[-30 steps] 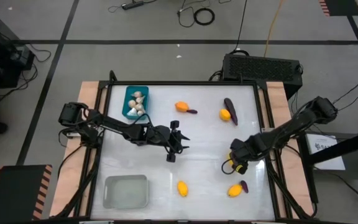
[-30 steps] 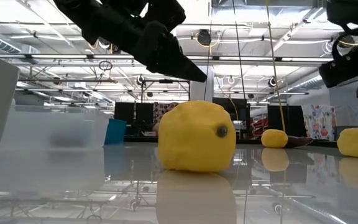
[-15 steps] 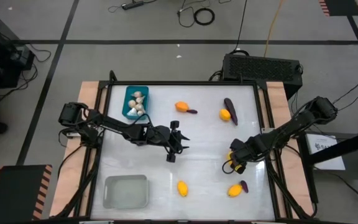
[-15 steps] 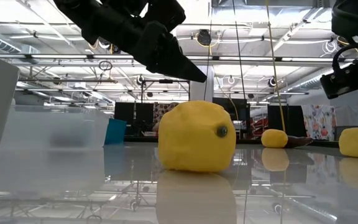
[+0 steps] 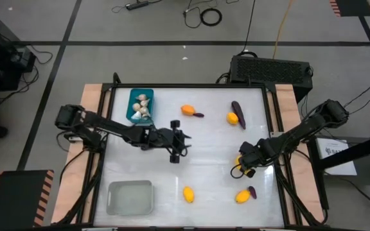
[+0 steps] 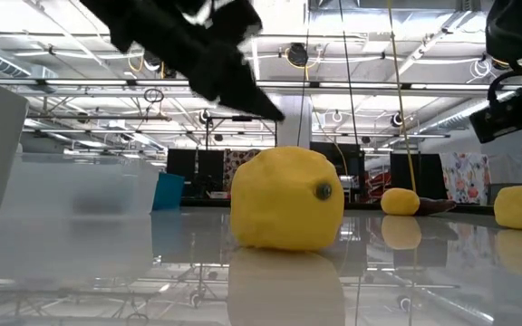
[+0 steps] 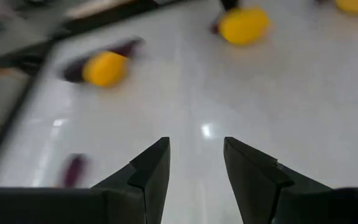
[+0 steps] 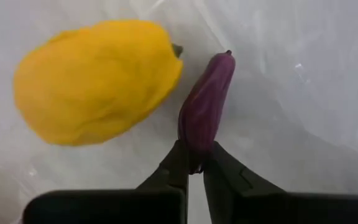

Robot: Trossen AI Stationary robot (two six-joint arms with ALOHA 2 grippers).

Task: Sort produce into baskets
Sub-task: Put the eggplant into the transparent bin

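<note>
1. White tabletop with wooden side rails, grey taped floor around it; black box with cables sits past the far edge.
2. My left gripper hangs over the table middle, fingers parted, nothing between them.
3. My right gripper is low near the right edge, fingers clamped on the tip of an eggplant; a lemon lies just beside that eggplant.
4. Teal bin at far left holds garlic bulbs.
5. Pale bin sits at near left.
6. Loose on the table: orange fruit and eggplant pair far centre, lemon and eggplant pair far right, single lemon near centre, lemon with eggplant near right.
</note>
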